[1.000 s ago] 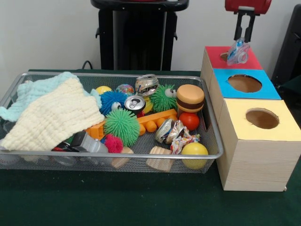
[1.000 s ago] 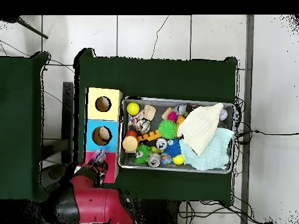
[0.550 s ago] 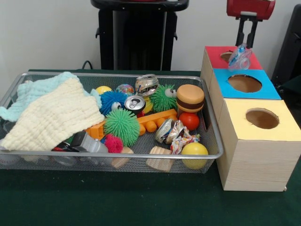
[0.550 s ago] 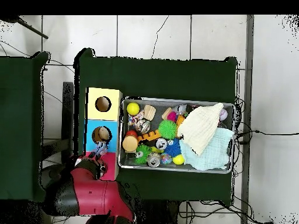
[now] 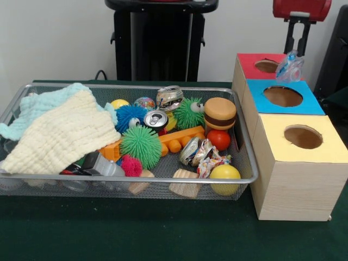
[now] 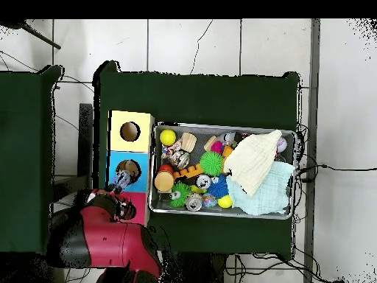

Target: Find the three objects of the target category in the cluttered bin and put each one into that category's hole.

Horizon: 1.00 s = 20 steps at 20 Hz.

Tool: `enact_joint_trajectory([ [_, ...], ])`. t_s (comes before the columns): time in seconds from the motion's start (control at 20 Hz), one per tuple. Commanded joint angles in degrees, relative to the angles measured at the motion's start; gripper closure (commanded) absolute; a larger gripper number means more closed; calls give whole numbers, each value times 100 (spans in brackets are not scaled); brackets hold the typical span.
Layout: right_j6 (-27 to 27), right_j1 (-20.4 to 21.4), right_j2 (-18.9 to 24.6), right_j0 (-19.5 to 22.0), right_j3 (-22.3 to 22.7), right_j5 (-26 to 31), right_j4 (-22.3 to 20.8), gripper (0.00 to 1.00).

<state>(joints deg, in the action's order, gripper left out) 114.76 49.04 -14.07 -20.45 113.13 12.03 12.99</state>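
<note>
My gripper (image 5: 294, 54) hangs at the top right of the front view, shut on a crumpled clear plastic piece with blue print (image 5: 290, 67). The piece dangles over the blue box top, at the edge of its hole. From overhead, the gripper (image 6: 118, 182) sits at the seam between the red and blue tops. The wire bin (image 5: 136, 179) holds crushed cans (image 5: 170, 97), (image 5: 156, 119), (image 5: 191, 150) and a crinkled wrapper (image 5: 212, 162).
A yellow-topped box (image 5: 321, 153) stands nearest the camera, in line with the other two. The bin also holds cream and light blue cloths (image 5: 60, 133), spiky balls (image 5: 141, 144), a toy burger (image 5: 219, 113), wooden blocks (image 5: 184, 182) and a yellow ball (image 5: 224, 175).
The gripper has carried the plastic piece rightward and slightly down in the front view, from over the red hole to over the blue top. The bin's contents have not moved.
</note>
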Motion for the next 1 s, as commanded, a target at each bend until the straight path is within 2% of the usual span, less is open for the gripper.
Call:
enact_joint_trajectory([
  [0.05, 1294, -385, -59, -79, -457, 488, 336, 100],
  [0.5, 1129, -612, 71, 74, -339, 2, 368, 100],
  [0.65, 1048, -685, 211, 242, -294, -230, 313, 100],
  [1.0, 992, -676, 287, 384, -212, -357, 230, 100],
])
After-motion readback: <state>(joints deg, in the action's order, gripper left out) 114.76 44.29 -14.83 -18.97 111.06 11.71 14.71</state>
